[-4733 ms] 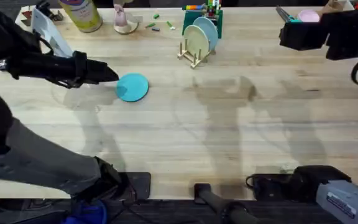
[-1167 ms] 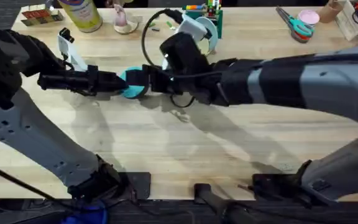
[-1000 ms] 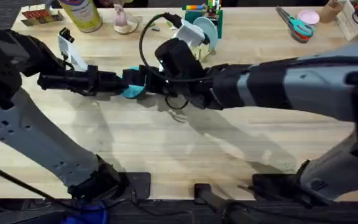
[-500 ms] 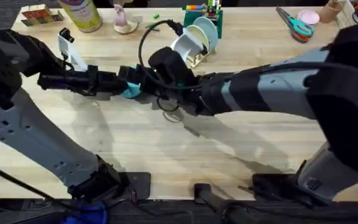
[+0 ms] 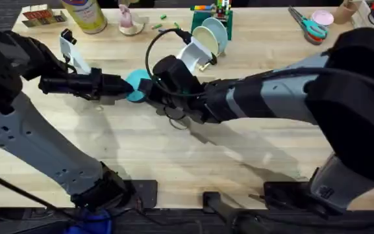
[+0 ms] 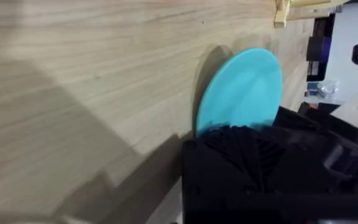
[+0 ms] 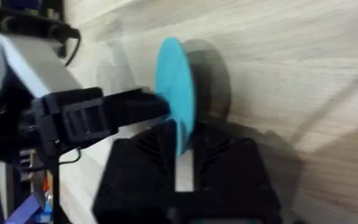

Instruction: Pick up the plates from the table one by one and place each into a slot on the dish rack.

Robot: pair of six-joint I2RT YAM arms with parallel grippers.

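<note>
Both tools on the turquoise plate, mid-table

Overhead we see the left tool [image 5: 121, 88] and right tool [image 5: 149, 86] meeting at the turquoise plate [image 5: 136, 86], with the dish rack [image 5: 203, 51] behind on the table [image 5: 174, 162]. Left wrist: plate [image 6: 241, 90] on edge, pinched. Right wrist: plate [image 7: 174, 93] between clenched fingers [image 7: 145, 155].

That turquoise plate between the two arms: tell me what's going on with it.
Both arms meet at the turquoise plate on the table. It is tilted up on edge. The left gripper is at its one side, and the right gripper straddles its rim, one finger on each face. The rack behind holds two pale plates already, so this looks like the last one.
</note>
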